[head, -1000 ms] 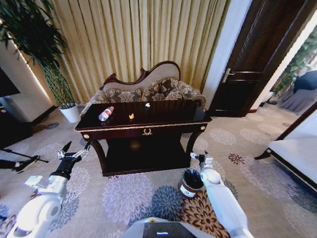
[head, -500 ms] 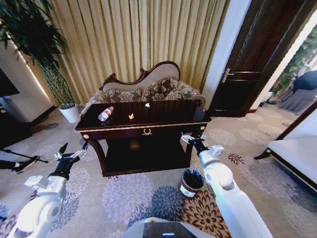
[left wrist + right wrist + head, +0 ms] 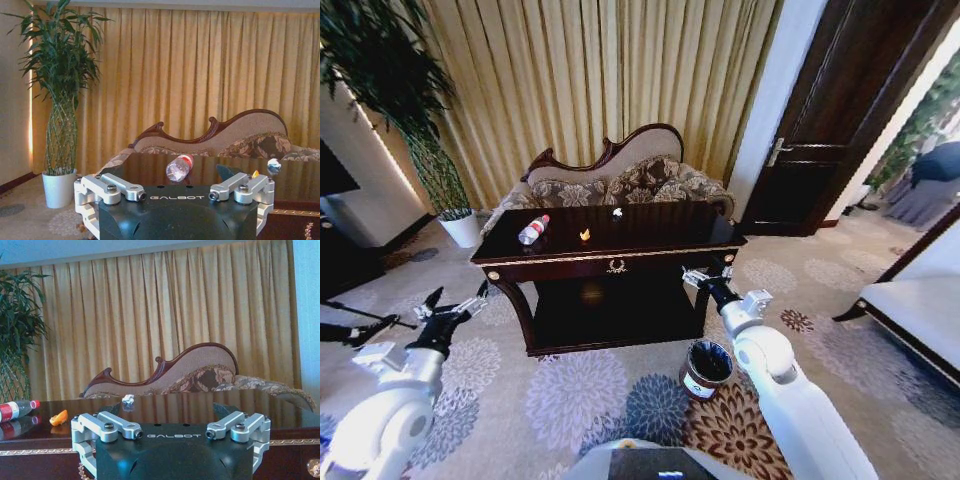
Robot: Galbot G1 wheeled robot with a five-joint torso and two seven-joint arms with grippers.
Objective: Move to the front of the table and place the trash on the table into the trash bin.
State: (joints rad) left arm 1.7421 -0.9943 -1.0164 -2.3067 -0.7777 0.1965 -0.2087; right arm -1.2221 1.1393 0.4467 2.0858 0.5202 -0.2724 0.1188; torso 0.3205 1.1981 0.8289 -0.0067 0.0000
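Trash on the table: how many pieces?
3. Bottle near the left end, orange scrap mid-table, white wad toward the back edge. None look hidden.

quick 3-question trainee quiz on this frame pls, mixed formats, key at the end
1. True or false: the bottle stands upright on the table.
2. Multiple choice: the trash bin sits on the carpet
A. by the table's front right leg, below the right hand
B. on the table's lower shelf
C. beside the white plant pot
3. Fill in: between the bottle and the white wad on the tabletop lies a small ____ scrap.

Key
1. False: it lies on its side, near the table's left end.
2. A
3. orange
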